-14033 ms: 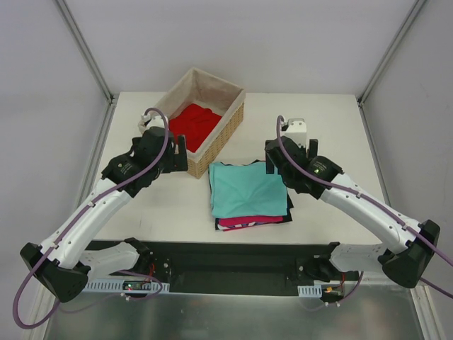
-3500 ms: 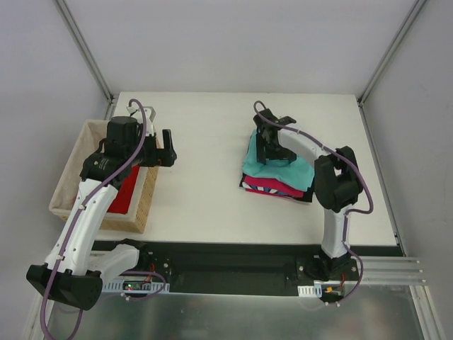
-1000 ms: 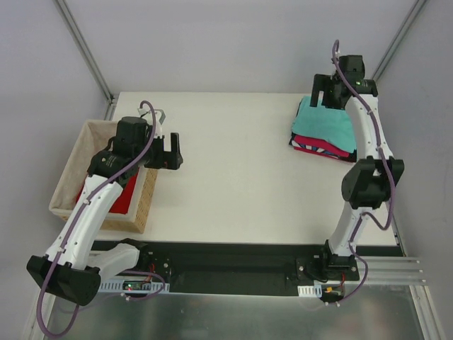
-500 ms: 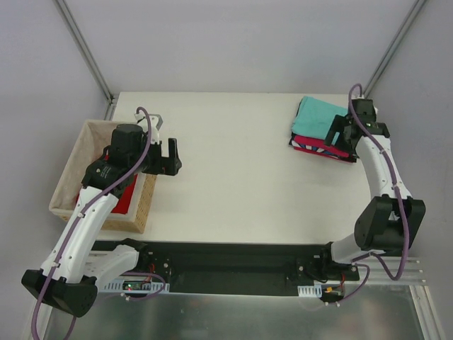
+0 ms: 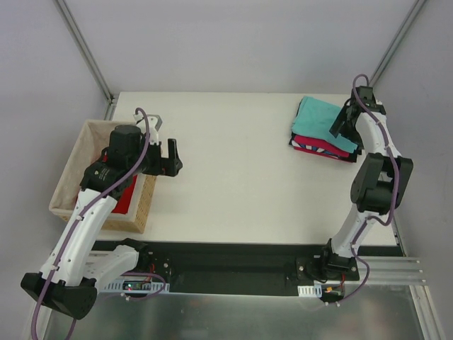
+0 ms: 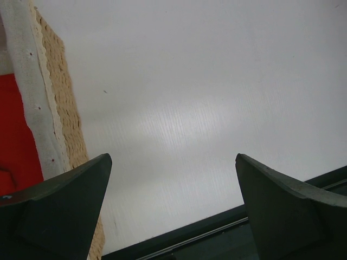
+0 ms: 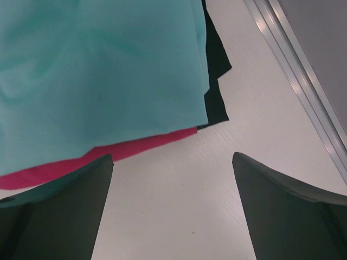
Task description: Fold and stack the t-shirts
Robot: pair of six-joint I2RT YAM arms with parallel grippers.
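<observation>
Stacked at the far right of the bench point(image 5: 233, 184), folded, more than three deep: teal t-shirt point(image 5: 320, 115) on top, magenta-pink t-shirt point(image 5: 316, 145) beneath, then patterned cloth, with black t-shirt point(image 5: 348, 159) showing at the left side and the right corner.

From the right wrist, mostly teal t-shirt point(image 7: 97, 70). Along its near edge, a strip of magenta-pink t-shirt point(image 7: 108, 151). At its right side, a corner of black t-shirt point(image 7: 216, 65). Past that corner, bare bench point(image 7: 179, 216), then a metal rail point(image 7: 295, 59).

Poised at the right side of the stack: right claw point(image 5: 341, 126), with fingers spread wide apart and gripping nothing. In its own camera, right claw point(image 7: 172, 160) above bare bench just beside the pile's edge, touching no cloth.

At the left edge of the bench, a wicker basket point(image 5: 69, 177) with a pale lining point(image 5: 90, 127). Inside it, red t-shirt point(image 5: 126, 200), largely hidden behind the left arm; impossible to tell how it lies.

Just right of the basket, over bare bench: left claw point(image 5: 172, 157), likewise wide apart and empty. From the left wrist, left claw point(image 6: 171, 162) above plain bench point(image 6: 206, 81), with the woven side of the wicker basket point(image 6: 62, 119) at the left, the lining point(image 6: 30, 81) folded over its rim, and a patch of red t-shirt point(image 6: 19, 135) beyond.
</observation>
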